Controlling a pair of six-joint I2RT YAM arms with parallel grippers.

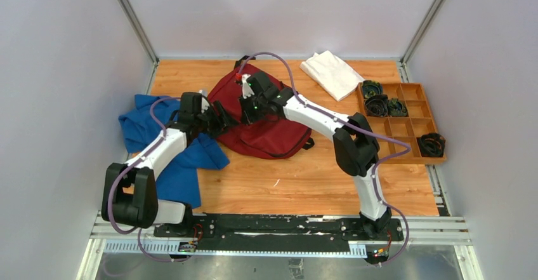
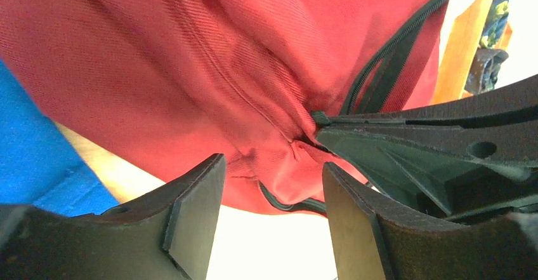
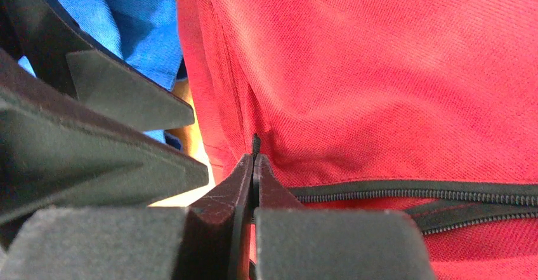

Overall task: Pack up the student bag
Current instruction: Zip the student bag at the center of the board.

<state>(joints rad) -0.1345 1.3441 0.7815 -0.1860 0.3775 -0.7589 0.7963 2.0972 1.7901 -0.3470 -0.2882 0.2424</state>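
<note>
Right gripper (image 3: 254, 166) jaws pinch the zippered edge of the student bag (image 1: 266, 134); left gripper (image 2: 271, 166) jaws gape wide at its corner.

Student bag (image 1: 269, 137): large, dark red woven fabric, black zipper track and black strap ends. Lies slumped flat on the desk (image 1: 304, 178), off centre toward 11 o'clock, long axis running roughly 11 to 5. Fabric creased and bunched near the zipper end, where the right claw (image 3: 254, 160) pinches it tight.
</note>
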